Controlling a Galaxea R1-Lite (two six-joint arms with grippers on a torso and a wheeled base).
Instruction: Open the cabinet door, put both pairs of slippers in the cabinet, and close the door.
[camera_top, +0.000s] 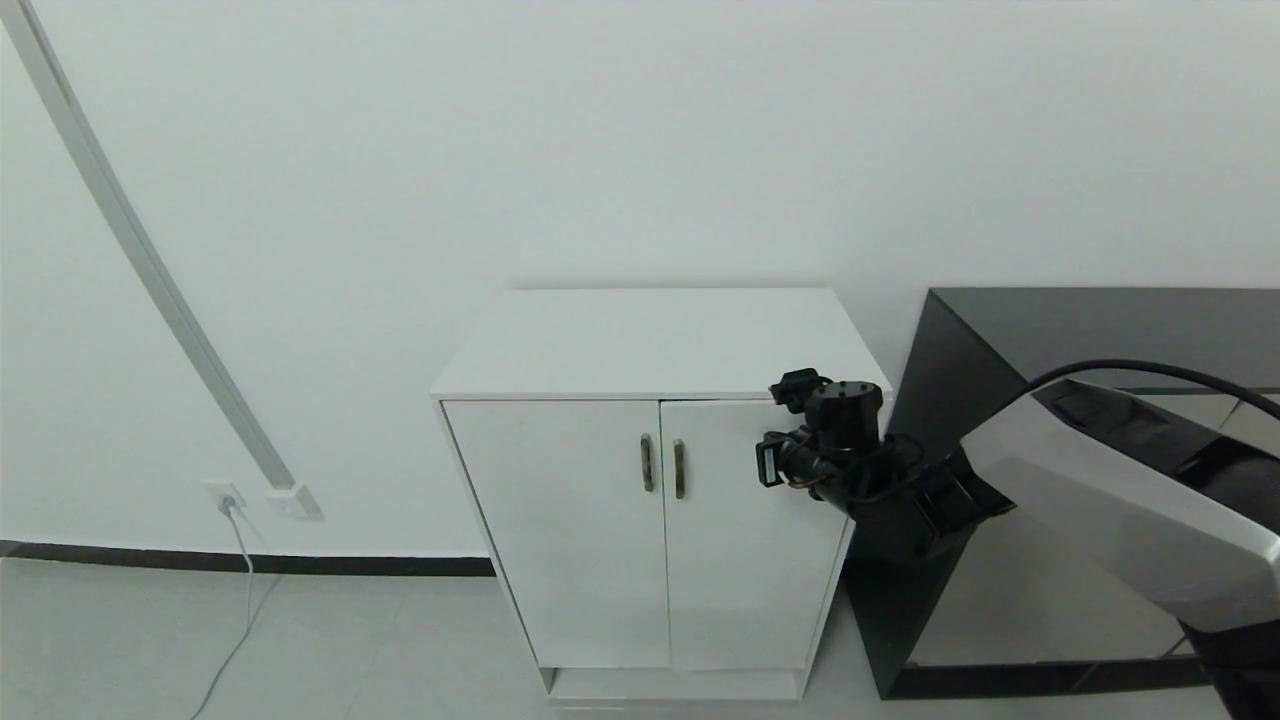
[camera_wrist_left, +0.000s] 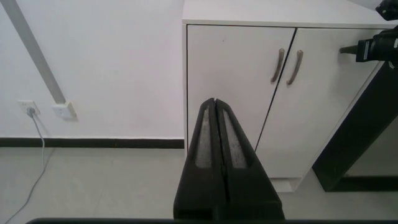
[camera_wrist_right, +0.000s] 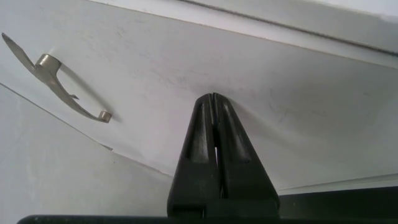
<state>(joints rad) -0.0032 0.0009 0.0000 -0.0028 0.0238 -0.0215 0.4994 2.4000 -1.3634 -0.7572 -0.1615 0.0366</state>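
Smooth white cabinet (camera_top: 600, 520), curved metal handles (camera_top: 647, 462); left gripper (camera_wrist_left: 215, 106) and right gripper (camera_wrist_right: 215, 99) each pressed together; grey floor (camera_top: 350, 640), plain white wall (camera_top: 600, 140).

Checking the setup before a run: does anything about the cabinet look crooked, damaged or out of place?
Nothing stands out. The cabinet stands square against the wall, its left door and right door shut and flush, handles upright side by side. The right hand, shut, sits near the right door's top.

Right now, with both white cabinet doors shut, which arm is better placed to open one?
Right: the right gripper is close to the white right-hand door, near its metal handle; the left gripper sits farther back.
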